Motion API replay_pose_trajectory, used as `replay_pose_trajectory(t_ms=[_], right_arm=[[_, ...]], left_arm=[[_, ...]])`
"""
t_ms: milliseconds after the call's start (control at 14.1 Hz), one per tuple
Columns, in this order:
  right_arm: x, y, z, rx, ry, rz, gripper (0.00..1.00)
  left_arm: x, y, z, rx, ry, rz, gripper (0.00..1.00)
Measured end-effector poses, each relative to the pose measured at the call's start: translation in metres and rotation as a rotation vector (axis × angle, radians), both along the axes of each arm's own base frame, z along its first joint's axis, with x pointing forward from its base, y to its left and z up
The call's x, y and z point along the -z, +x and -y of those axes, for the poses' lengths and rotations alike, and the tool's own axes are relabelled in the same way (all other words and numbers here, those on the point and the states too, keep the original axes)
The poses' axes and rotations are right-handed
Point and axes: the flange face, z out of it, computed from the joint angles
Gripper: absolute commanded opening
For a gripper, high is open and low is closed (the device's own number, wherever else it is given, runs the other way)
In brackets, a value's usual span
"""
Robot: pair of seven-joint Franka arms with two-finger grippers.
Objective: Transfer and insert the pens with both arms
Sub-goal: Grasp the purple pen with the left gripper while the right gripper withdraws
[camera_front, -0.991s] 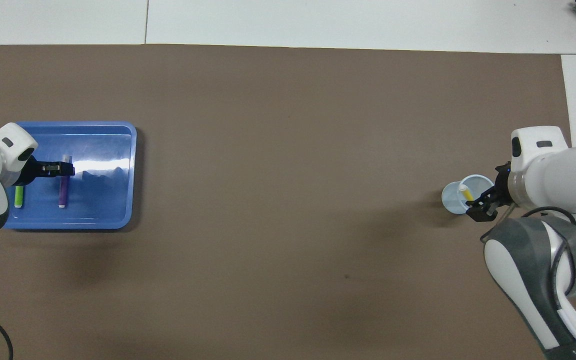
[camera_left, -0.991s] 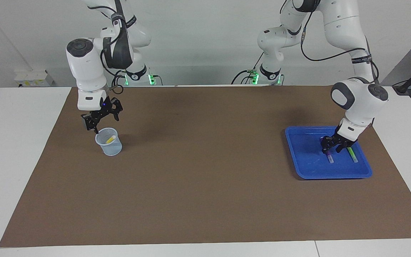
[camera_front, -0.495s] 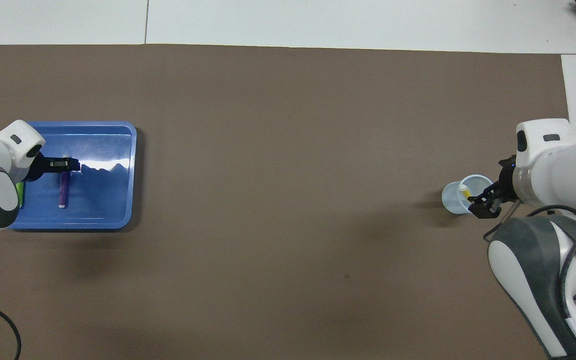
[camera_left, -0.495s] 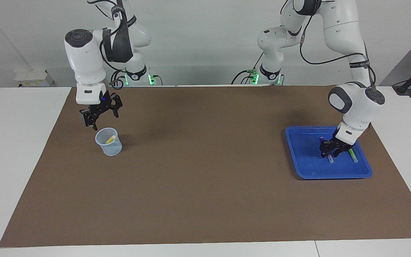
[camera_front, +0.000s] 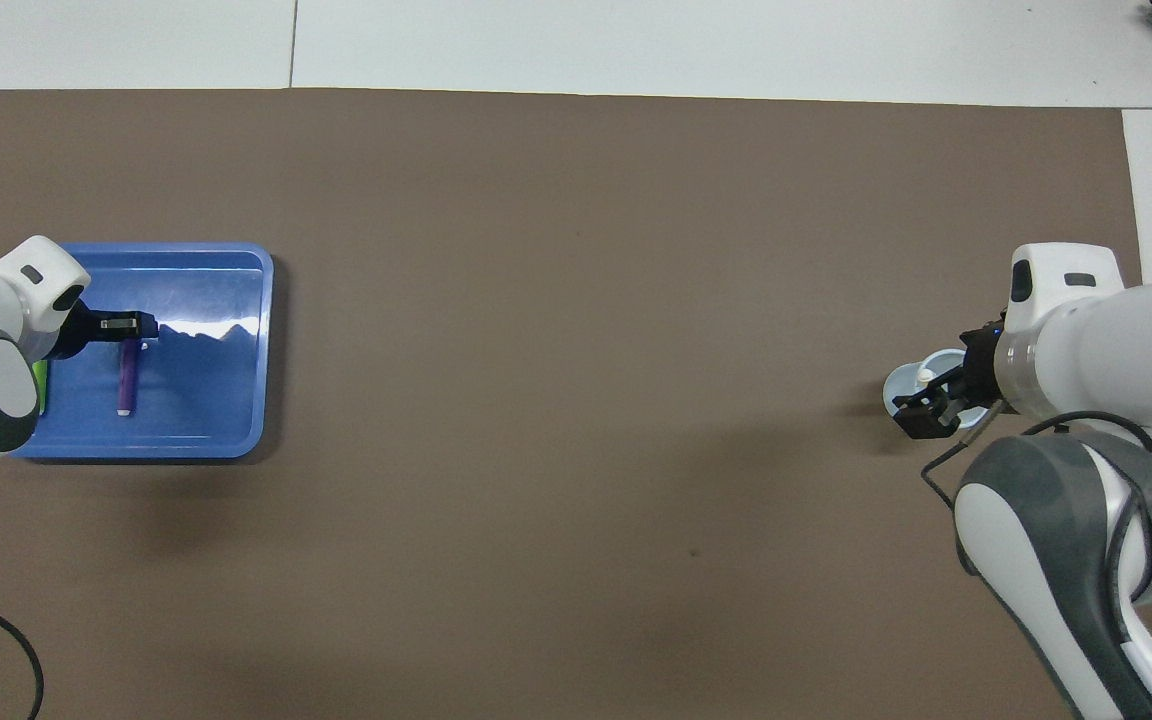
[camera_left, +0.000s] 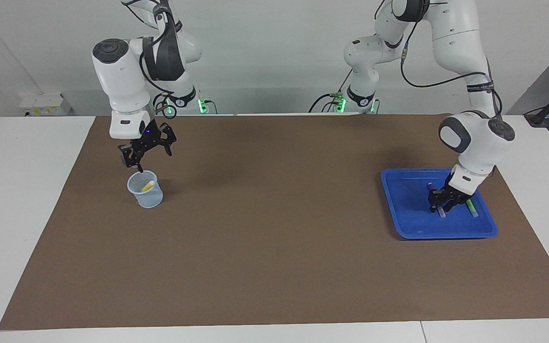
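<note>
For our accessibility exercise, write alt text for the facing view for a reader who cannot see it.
The left gripper is down on the purple pen in the blue tray, beside the green pen. The right gripper hangs open over the clear cup holding the yellow pen.

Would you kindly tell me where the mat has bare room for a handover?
The brown mat is bare between the clear cup and the blue tray. It is crowded only at each end: the right claw over the cup, the left claw in the tray.
</note>
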Motion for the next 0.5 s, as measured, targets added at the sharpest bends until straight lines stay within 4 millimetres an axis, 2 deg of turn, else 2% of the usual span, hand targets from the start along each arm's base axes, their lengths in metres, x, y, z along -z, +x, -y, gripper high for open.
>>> replay_pose_trajectory(t_ms=[212, 354, 425, 495], right_arm=[[0.0004, -0.0006, -0.0036, 0.057, 0.020, -0.004, 1.00], [0.0007, -0.0008, -0.0038, 0.067, 0.024, -0.005, 1.00], [0.0013, -0.0012, -0.0040, 0.070, 0.029, -0.010, 1.00], [0.0024, -0.0025, -0.0047, 0.079, 0.041, -0.023, 1.00]], left_arm=[[-0.0001, 0.0001, 0.0000, 0.001, 0.000, 0.000, 0.21], [0.0002, 0.0001, 0.0000, 0.000, 0.000, 0.000, 0.05], [-0.0001, 0.0004, 0.0000, 0.001, 0.000, 0.002, 0.00], [-0.0003, 0.0006, -0.0001, 0.000, 0.001, 0.005, 0.00]])
